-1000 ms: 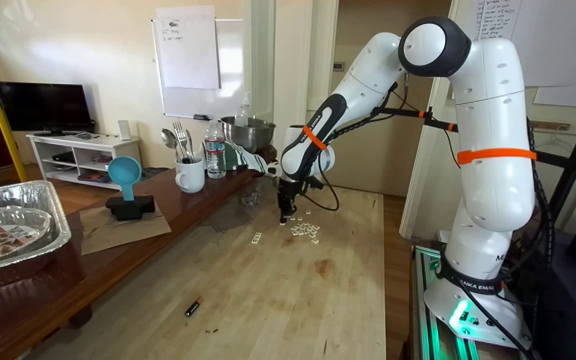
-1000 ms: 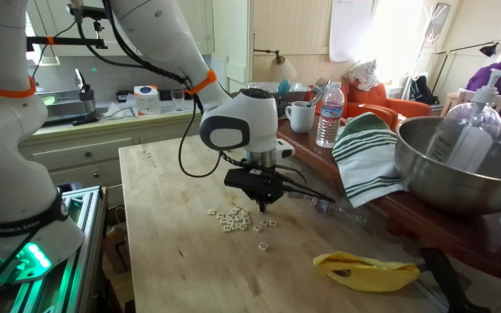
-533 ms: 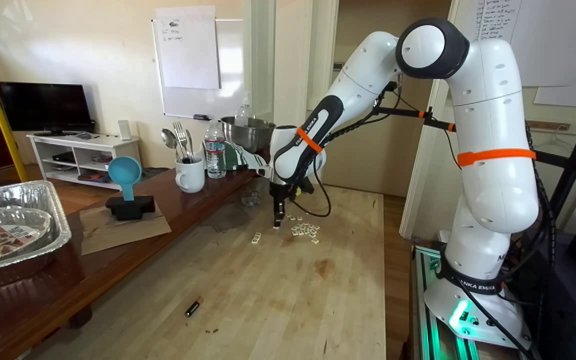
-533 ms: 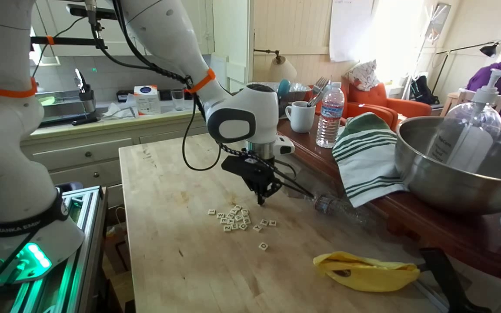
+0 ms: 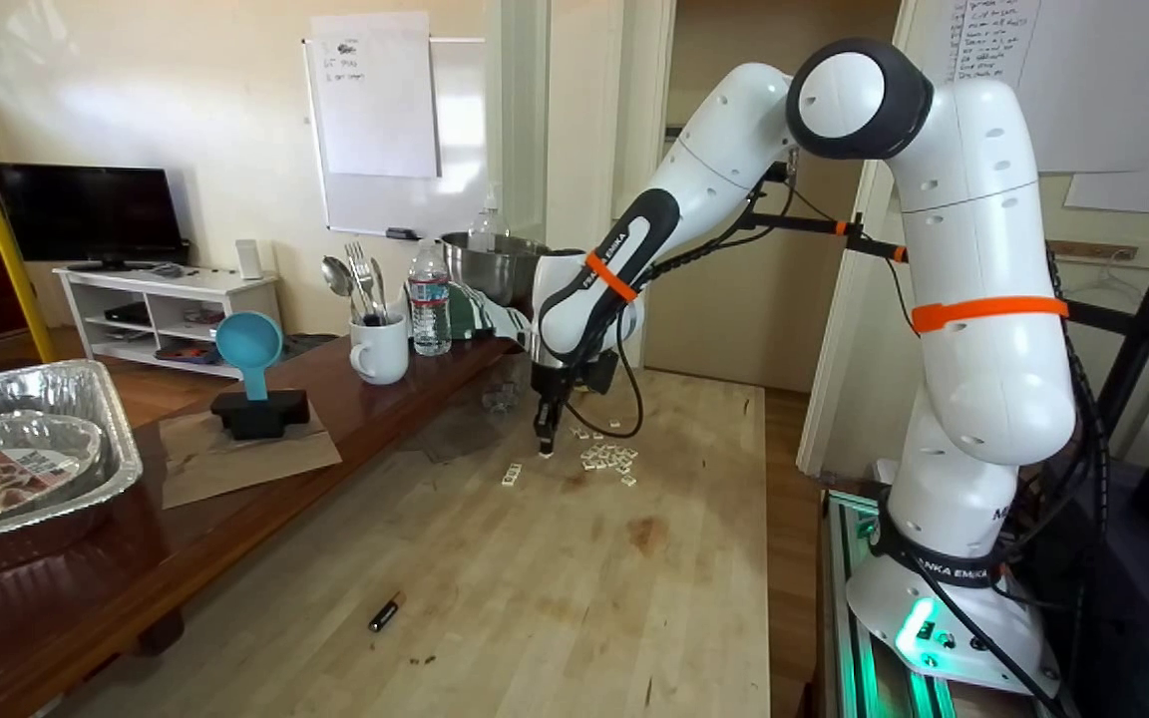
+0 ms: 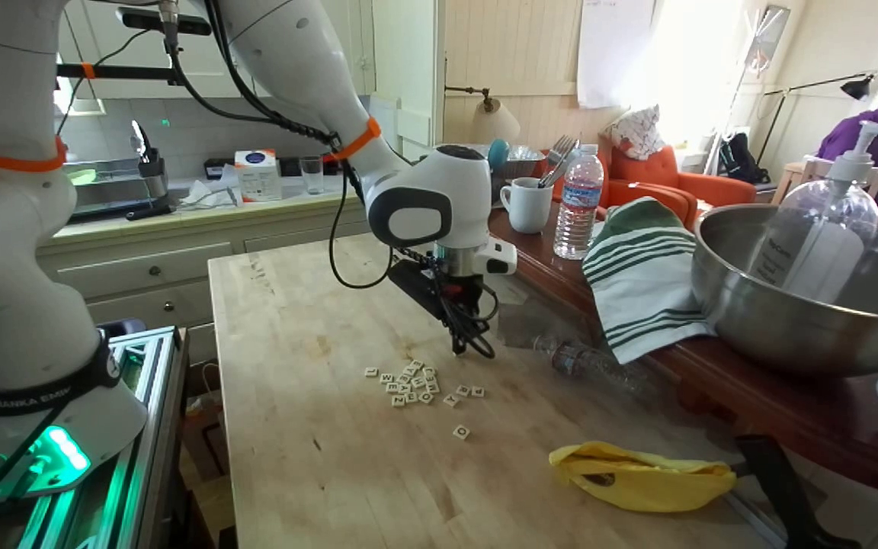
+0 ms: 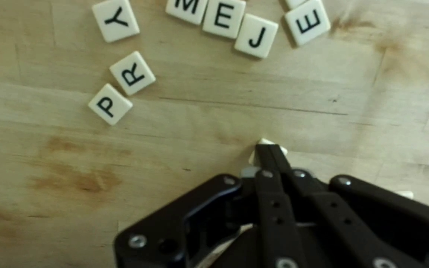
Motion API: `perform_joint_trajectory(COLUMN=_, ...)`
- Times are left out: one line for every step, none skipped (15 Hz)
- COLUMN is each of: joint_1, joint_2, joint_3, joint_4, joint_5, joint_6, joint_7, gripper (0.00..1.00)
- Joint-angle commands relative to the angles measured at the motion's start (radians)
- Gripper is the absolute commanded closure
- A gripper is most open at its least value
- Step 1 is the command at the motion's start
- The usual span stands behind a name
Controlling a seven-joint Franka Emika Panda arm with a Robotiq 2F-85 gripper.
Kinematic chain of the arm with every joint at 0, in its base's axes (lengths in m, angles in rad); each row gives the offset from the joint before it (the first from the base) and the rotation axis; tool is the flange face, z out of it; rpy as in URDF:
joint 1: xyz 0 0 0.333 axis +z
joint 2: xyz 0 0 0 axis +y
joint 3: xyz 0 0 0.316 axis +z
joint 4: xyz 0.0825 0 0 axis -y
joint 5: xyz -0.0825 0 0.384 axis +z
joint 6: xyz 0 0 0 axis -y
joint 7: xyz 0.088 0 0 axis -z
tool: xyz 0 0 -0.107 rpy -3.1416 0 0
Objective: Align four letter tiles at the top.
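Note:
The letter tiles are small flat cream squares on the wooden table. A loose pile of tiles (image 5: pixel 609 458) lies near the gripper and also shows in an exterior view (image 6: pixel 412 383). A short line of tiles (image 5: pixel 512 474) lies apart, left of the pile. In the wrist view the P tile (image 7: pixel 110 104), R tile (image 7: pixel 132 73), Y tile (image 7: pixel 116 19) and J tile (image 7: pixel 256 36) are readable. My gripper (image 7: pixel 268 147) points down with its fingers together. One tile (image 7: pixel 284 150) lies under the fingertips, its letter covered. The gripper (image 5: pixel 546 449) is between the pile and the line.
A dark raised wooden ledge (image 5: pixel 395 439) borders the table, holding a mug (image 5: pixel 379 349) and water bottle (image 5: pixel 430 299). A clear bottle (image 6: pixel 584 358) lies behind the gripper. A yellow object (image 6: pixel 641 476) and a battery (image 5: pixel 385 613) lie on the table.
The gripper has moved away from the pile toward the short line, and the tile under its fingertips has moved with it. The wrist has turned. The other tiles look unmoved.

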Motion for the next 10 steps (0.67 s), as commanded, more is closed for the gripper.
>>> perform_joint_trajectory(joint_1=-0.009, joint_2=-0.030, joint_3=0.017, joint_4=-0.003, joint_5=0.013, joint_6=-0.026, joint_7=0.056, gripper=1.00)
perform_joint_trajectory(joint_1=-0.008, joint_2=-0.051, joint_3=0.017, joint_4=-0.017, joint_5=0.002, joint_6=-0.014, joint_7=0.048, gripper=1.00)
perform_joint_trajectory(joint_1=-0.011, joint_2=-0.067, joint_3=0.020, joint_4=-0.026, joint_5=-0.007, joint_6=-0.005, joint_7=0.026, gripper=1.00)
perform_joint_trajectory(joint_1=-0.010, joint_2=-0.076, joint_3=0.019, joint_4=-0.028, joint_5=-0.018, joint_6=0.000, joint_7=0.012, gripper=1.00)
perform_joint_trajectory(joint_1=-0.015, joint_2=-0.080, joint_3=0.021, joint_4=-0.027, joint_5=-0.035, joint_6=0.002, joint_7=-0.032, gripper=1.00)
perform_joint_trajectory(joint_1=-0.017, joint_2=-0.084, joint_3=0.021, joint_4=-0.027, joint_5=-0.058, joint_6=0.006, joint_7=-0.076, gripper=1.00)
perform_joint_trajectory(joint_1=-0.018, joint_2=-0.083, joint_3=0.019, joint_4=-0.025, joint_5=-0.085, joint_6=0.008, joint_7=-0.123, gripper=1.00)
perform_joint_trajectory(joint_1=-0.025, joint_2=-0.082, joint_3=0.024, joint_4=-0.027, joint_5=-0.093, joint_6=0.016, joint_7=-0.171, gripper=1.00)
perform_joint_trajectory(joint_1=-0.036, joint_2=-0.080, joint_3=0.035, joint_4=-0.029, joint_5=-0.091, joint_6=0.023, joint_7=-0.228, gripper=1.00)
perform_joint_trajectory(joint_1=-0.045, joint_2=-0.078, joint_3=0.043, joint_4=-0.031, joint_5=-0.088, joint_6=0.028, joint_7=-0.285, gripper=1.00)
